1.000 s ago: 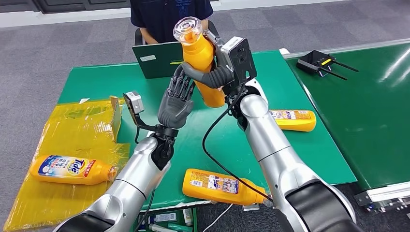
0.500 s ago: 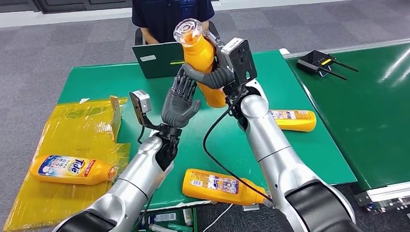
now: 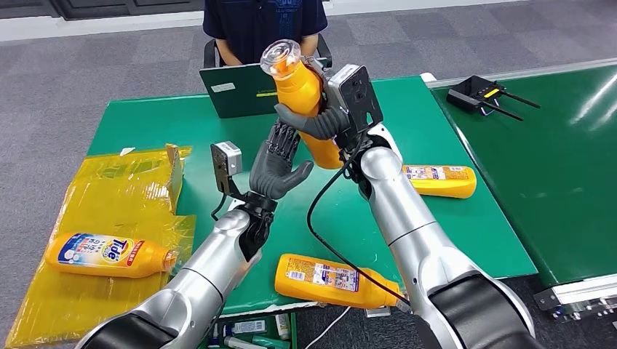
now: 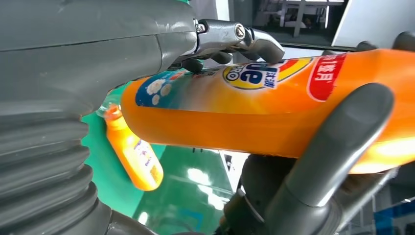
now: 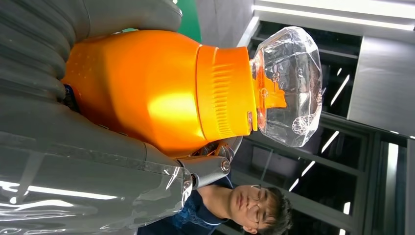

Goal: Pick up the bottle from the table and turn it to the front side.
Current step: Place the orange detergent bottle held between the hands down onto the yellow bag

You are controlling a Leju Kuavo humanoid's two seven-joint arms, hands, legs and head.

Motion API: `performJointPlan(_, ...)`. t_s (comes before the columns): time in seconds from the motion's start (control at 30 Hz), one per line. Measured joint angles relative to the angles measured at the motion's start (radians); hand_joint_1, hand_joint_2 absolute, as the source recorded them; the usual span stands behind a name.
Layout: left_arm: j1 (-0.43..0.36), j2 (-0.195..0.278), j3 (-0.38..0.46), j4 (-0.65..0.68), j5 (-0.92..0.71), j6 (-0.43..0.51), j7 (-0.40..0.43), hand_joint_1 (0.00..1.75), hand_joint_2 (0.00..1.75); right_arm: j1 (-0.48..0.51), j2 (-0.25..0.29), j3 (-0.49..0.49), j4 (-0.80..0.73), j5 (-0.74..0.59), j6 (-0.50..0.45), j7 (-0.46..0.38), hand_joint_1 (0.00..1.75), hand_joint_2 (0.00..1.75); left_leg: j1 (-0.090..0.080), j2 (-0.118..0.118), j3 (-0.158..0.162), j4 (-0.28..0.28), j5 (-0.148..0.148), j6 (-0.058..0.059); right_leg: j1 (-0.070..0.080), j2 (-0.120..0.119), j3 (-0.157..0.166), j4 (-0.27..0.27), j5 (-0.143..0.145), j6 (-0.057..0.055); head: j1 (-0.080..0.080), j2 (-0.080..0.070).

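My right hand (image 3: pixel 324 120) grips an orange Tide bottle (image 3: pixel 302 83) by its middle and holds it raised above the green table (image 3: pixel 145 123), clear cap up and tilted to the left. The right wrist view looks along the orange neck and clear cap (image 5: pixel 286 85), with the hand (image 5: pixel 73 147) wrapped around the body. My left hand (image 3: pixel 276 163) stands upright just below and left of the bottle, fingers spread and reaching up against its lower part, thumb apart. The left wrist view has the labelled side of the bottle (image 4: pixel 244 112) close beyond the palm (image 4: pixel 98 49).
Three more orange bottles lie flat: one at the table's right (image 3: pixel 440 180), one at the near edge (image 3: pixel 331 280), one on the yellow bag (image 3: pixel 109 254) at left. A person (image 3: pixel 262 22) sits behind a green laptop (image 3: pixel 236 87). A green conveyor (image 3: pixel 560 167) runs on the right.
My left hand has moved right and closer under the bottle, its thumb spreading out. The right hand has lowered the bottle slightly and still grips it.
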Motion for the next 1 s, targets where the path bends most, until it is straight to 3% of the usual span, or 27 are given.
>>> performJointPlan(1.0, -0.033, 0.007, 0.000, 0.130, -0.068, 0.092, 0.005, 0.00, 1.75, -0.009, 0.032, 0.005, 0.002, 0.006, 0.009, 0.015, 1.75, 1.75, 0.000, -0.001, 0.000, 0.000, 0.000, 0.000, 0.000, -0.001, 0.000, 0.000, 0.000, 0.000, 0.000, 0.000)
